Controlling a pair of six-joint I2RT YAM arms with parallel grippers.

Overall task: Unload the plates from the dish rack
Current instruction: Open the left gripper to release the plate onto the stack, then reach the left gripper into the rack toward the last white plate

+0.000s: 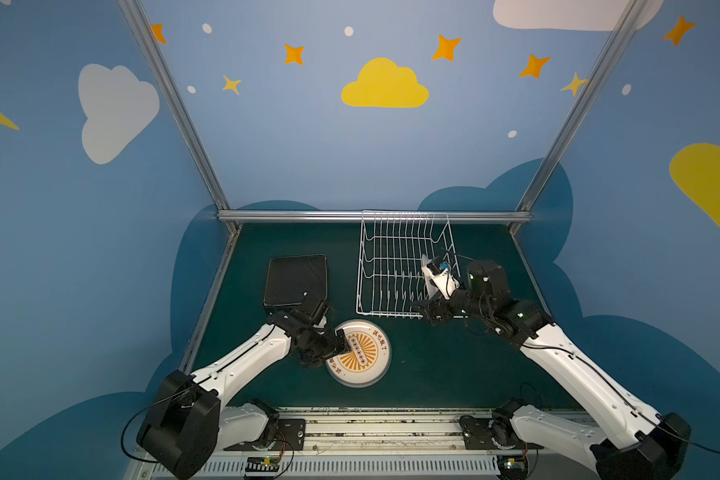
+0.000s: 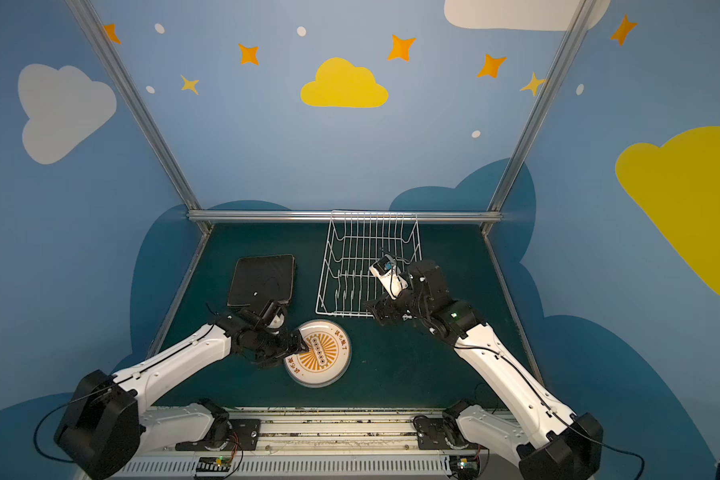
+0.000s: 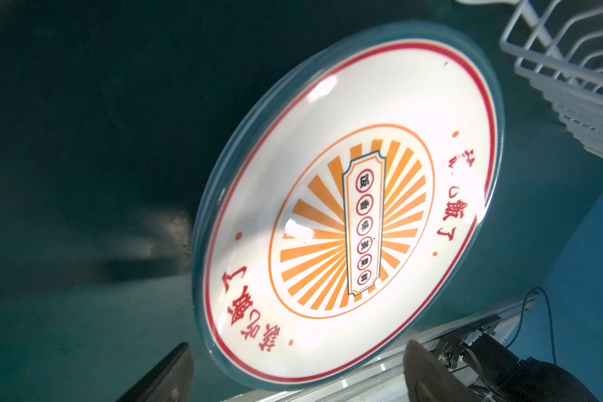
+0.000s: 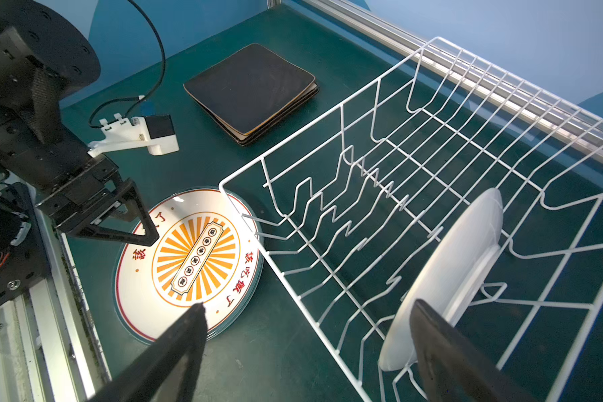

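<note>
The plates already out form two stacks in both top views: the square plates [image 1: 296, 280], black backs up, at centre left of the surface [image 1: 454, 365], and the round plates [image 1: 366, 359], faces up, at lower centre. The dish rack [image 1: 391, 266] stands right of centre; its contents are masked there by the wrist camera [image 1: 439, 276] of the right arm [image 1: 578, 365]. The left tool [image 1: 344, 345] hovers over the round stack, and the right tool [image 1: 427, 311] is at the rack's lower right corner. Left wrist view: the left tool is released, fingers [image 3: 164, 376] wide apart at the frame's lower edge, nothing gripped; the round stack fills the centre. Right wrist view: one lone plate [image 4: 446, 278] stands on edge inside the rack, lower right, its long axis running lower left to upper right. The right tool is released. One finger [image 4: 442, 348] overlaps the plate's lower rim and the other hangs outside the rack, so the plate sits off-centre of the jaws. The right arm is judged the nearer. The rack is otherwise empty.
</note>
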